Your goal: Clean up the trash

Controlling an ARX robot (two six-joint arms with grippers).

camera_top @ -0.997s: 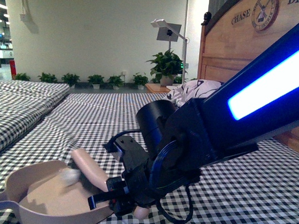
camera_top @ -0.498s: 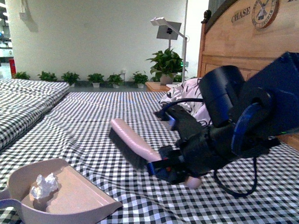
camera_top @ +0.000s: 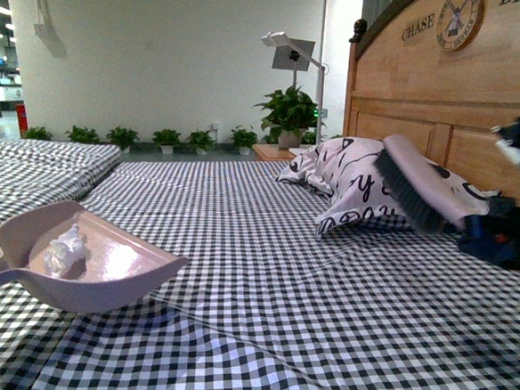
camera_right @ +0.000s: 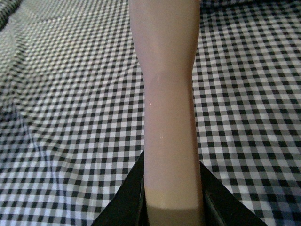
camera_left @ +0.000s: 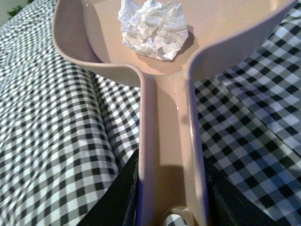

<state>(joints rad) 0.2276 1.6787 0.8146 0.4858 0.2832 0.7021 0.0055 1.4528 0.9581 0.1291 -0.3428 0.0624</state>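
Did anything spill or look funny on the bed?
Nothing spilled. The paper wad sits inside the dustpan, which is lifted and tilted. The brush is held up near the pillow.

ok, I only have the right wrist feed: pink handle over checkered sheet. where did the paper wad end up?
Observer: The paper wad lies inside the dustpan, near its back wall.
Operator: who's holding the pan?
Observer: The left gripper, clamped on the dustpan's handle; in the front view the pan sits tilted, its handle end low at the picture's left edge.
Operator: and my brush?
Observer: The brush is up off the bed at far right, in front of the patterned pillow, bristles pointing down.
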